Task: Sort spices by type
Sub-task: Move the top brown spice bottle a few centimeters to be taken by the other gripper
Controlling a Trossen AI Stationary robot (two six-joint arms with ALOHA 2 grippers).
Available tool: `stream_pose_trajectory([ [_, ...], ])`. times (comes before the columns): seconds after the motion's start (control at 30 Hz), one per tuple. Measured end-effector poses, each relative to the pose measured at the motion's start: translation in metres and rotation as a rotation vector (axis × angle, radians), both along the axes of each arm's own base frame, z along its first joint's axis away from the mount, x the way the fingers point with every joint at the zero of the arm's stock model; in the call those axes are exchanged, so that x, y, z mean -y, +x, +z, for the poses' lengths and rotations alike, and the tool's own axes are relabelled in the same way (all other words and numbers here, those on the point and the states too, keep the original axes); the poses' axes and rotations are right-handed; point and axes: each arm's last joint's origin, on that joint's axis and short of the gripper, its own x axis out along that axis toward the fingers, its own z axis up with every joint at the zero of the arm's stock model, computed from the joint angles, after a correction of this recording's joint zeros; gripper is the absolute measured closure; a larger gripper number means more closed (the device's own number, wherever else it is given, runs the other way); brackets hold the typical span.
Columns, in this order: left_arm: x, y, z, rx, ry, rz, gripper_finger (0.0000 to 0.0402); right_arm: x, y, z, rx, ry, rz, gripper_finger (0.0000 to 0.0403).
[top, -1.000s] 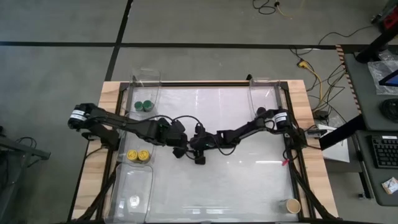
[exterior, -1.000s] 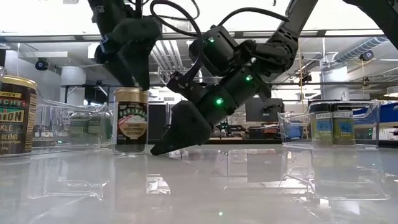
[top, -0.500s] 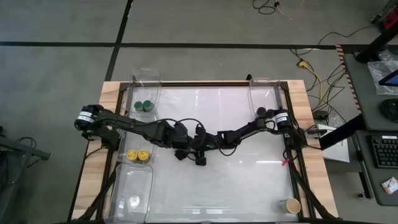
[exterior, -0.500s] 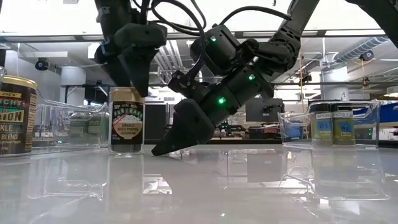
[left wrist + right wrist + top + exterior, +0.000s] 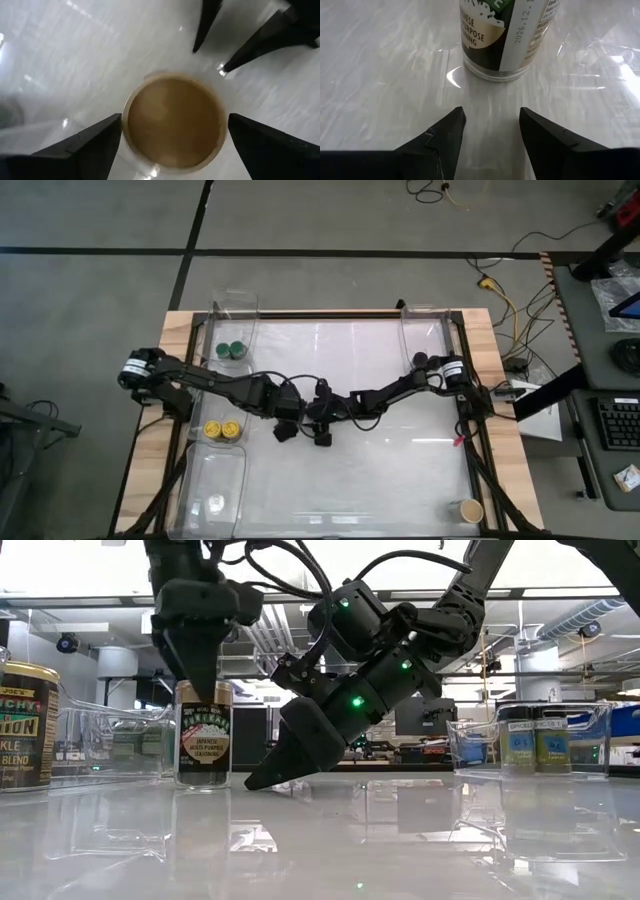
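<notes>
A spice jar [image 5: 203, 735] with a tan lid [image 5: 172, 122] and a dark label stands upright on its base on the white table. My left gripper [image 5: 172, 135] hangs over it, pointing down and open. Its fingers stand on either side of the lid; whether they touch it I cannot tell. In the high view this gripper [image 5: 283, 427] hides the jar. My right gripper [image 5: 487, 130] is open and slants down toward the table just beside the jar [image 5: 507, 37]. In the low view its tips [image 5: 255, 780] are close to the table.
Clear bins line the table's left side. One holds two green-lidded jars [image 5: 232, 350], and two yellow-lidded jars [image 5: 222, 429] stand by another. A further bin [image 5: 422, 330] sits at the far right. A tan-lidded jar [image 5: 470, 508] stands at the near right corner. The middle of the table's near edge is bare.
My left gripper has shifted a little toward the table's left and near edges above the jar and has turned about its own axis. The jar slid slightly early on and has since stood still. My right gripper has kept its place.
</notes>
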Motion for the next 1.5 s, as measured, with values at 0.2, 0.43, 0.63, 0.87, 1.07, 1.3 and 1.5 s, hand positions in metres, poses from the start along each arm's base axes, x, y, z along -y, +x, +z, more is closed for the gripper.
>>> stream_pose_trajectory([
  [0.2,0.002,0.006,0.001,0.047,-0.022,-0.080,0.0055,0.000,0.000,0.000,0.000,0.008,-0.006,0.0215],
  [0.43,-0.002,0.006,0.000,0.012,-0.063,-0.161,0.0063,0.000,0.000,0.000,0.000,0.026,-0.021,0.0213],
  [0.63,-0.008,0.007,-0.001,-0.016,-0.109,-0.295,0.0068,-0.001,0.000,0.000,0.001,0.035,-0.029,0.0218],
  [0.87,-0.015,0.009,0.000,-0.004,-0.115,-0.323,0.0068,-0.001,0.000,0.000,0.003,0.055,-0.045,0.0209],
  [1.07,-0.016,0.012,0.000,0.025,-0.108,-0.329,0.0068,-0.002,0.000,0.000,0.006,0.072,-0.057,0.0207],
  [1.3,-0.018,0.012,0.000,0.025,-0.115,-0.280,0.0100,-0.002,0.000,0.000,0.006,0.076,-0.060,0.0211],
  [1.5,-0.018,0.012,0.000,0.022,-0.117,-0.279,0.0142,-0.002,0.000,0.000,0.006,0.078,-0.058,0.0207],
])
